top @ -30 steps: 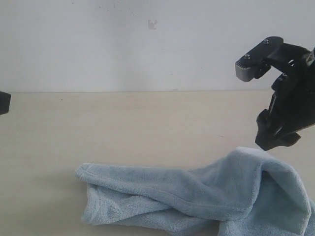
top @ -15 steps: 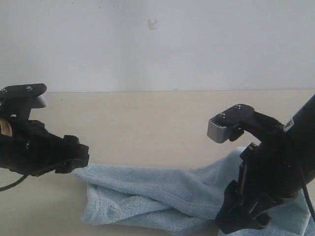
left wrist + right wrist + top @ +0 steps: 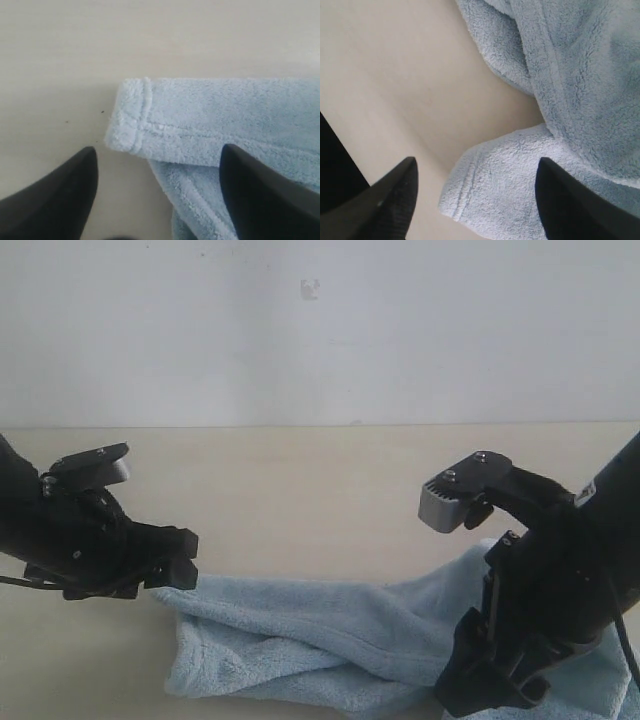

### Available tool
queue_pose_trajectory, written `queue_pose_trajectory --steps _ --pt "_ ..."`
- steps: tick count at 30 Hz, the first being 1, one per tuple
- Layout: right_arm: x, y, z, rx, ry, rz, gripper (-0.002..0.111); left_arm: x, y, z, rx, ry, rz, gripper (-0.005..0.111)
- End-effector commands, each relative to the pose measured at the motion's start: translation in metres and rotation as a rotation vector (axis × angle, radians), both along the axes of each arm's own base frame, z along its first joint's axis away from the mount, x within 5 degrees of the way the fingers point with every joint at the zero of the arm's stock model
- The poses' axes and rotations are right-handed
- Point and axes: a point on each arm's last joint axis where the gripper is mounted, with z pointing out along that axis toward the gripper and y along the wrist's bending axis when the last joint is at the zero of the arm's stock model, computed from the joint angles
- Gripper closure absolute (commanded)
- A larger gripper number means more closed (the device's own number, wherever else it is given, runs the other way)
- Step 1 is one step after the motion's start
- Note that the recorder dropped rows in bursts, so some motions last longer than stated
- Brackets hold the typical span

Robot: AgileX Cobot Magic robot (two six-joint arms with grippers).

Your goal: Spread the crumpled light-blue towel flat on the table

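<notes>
Left gripper (image 3: 178, 558) moved in to towel's (image 3: 320, 635) hemmed left end, fingers spread, empty. Right gripper (image 3: 490, 690) spread over opposite end. Towel bunched, long axis left-right, by tabletop's (image 3: 300, 480) near edge; take your corners.

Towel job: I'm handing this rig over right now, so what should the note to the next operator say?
Left gripper: open, holding nothing, aimed at a hemmed corner at the towel's left end.
Right gripper: open, holding nothing, low over a folded hemmed corner at the right end.
Towel: bunched in folds on the table, not flat.
Done: both grippers are placed at the ends.
Left: grip both ends, pull them apart, lay the towel flat.
</notes>
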Motion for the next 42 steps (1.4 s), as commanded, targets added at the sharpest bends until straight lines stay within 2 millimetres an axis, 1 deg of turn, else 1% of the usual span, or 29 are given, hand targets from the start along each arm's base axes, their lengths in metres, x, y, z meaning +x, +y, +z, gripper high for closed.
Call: queue_pose_trajectory --steps 1,5,9,11,16,22,29,33,36,42 --pt "-0.002 0.0 0.002 0.008 -0.003 0.011 0.045 0.009 -0.002 -0.006 -0.011 0.003 -0.008 0.041" --pt "-0.002 0.001 0.002 0.009 0.003 0.016 0.045 0.012 -0.001 -0.015 0.001 0.018 0.002 0.041" --pt "-0.002 0.001 0.002 0.009 0.002 0.018 0.045 0.015 0.006 -0.024 0.007 0.037 0.03 0.041" --pt "-0.002 0.001 0.002 0.011 0.002 0.017 0.045 0.016 0.008 -0.025 0.01 0.033 0.04 0.041" --pt "-0.002 0.001 0.002 0.013 -0.003 0.022 0.045 0.019 0.007 -0.022 -0.009 0.02 0.057 0.042" --pt "-0.002 0.002 0.003 0.031 0.0 0.023 0.045 0.02 0.004 -0.024 -0.043 0.022 0.071 0.047" --pt "-0.002 0.003 0.003 0.035 -0.001 0.02 0.045 0.021 0.0 -0.032 -0.089 0.043 0.065 0.047" --pt "-0.002 0.003 0.003 0.034 0.001 0.021 0.045 0.023 -0.002 -0.033 -0.116 0.032 0.061 0.048" --pt "-0.002 0.003 0.003 0.034 0.001 0.021 0.045 0.023 -0.003 -0.032 -0.132 0.025 0.07 0.053" --pt "-0.002 0.003 0.003 0.038 0.002 0.019 0.045 0.024 -0.003 -0.032 -0.141 0.025 0.078 0.073"
